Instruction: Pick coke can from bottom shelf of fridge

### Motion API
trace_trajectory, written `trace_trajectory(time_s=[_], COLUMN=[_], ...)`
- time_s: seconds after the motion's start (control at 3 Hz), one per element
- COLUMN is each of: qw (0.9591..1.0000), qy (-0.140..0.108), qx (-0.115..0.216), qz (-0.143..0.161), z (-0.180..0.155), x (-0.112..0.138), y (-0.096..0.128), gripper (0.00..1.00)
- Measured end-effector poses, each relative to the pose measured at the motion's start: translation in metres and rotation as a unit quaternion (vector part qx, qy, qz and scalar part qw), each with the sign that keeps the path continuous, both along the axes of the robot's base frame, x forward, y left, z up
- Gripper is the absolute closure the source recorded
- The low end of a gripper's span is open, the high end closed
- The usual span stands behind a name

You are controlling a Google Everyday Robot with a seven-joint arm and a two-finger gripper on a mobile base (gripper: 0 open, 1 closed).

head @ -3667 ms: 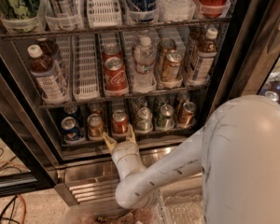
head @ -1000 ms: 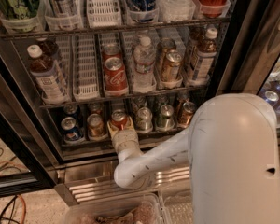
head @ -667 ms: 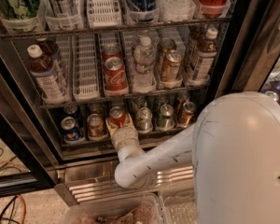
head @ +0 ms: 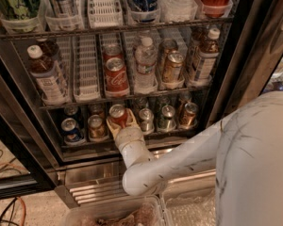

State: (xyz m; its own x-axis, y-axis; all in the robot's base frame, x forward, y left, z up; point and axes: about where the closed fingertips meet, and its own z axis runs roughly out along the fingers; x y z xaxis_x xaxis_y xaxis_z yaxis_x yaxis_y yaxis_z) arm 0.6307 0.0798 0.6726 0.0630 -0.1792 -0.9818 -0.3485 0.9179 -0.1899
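The coke can (head: pixel 118 113), red with a silver top, stands in the third lane of the bottom shelf (head: pixel 104 143) of the fridge (head: pixel 228 74). My gripper (head: pixel 120 122) reaches into that lane from below on a white arm. Its pale fingers (head: pixel 131 120) sit on both sides of the can's lower body, closed against it. The can is upright and still in its lane. The can's lower half is hidden behind the gripper.
On the same shelf, a blue Pepsi can (head: pixel 71 130) and a gold can (head: pixel 96 126) stand to the left, and several more cans (head: pixel 166 117) to the right. Above is a rack with another red can (head: pixel 115 74) and bottles (head: pixel 145 62). The ribbed steel base (head: pixel 94 185) lies below.
Since 3.7 s ago the gripper has risen from the shelf's front edge and now encloses the coke can. Over the last second it has moved.
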Motion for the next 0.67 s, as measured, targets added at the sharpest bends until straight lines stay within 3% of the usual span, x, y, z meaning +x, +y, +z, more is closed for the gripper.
trace_trajectory(time_s=[0.67], qw=[0.9998], qy=[0.010], qx=[-0.013], qz=[0.010], z=[0.016], x=[-0.070], y=[-0.031], gripper=[1.00])
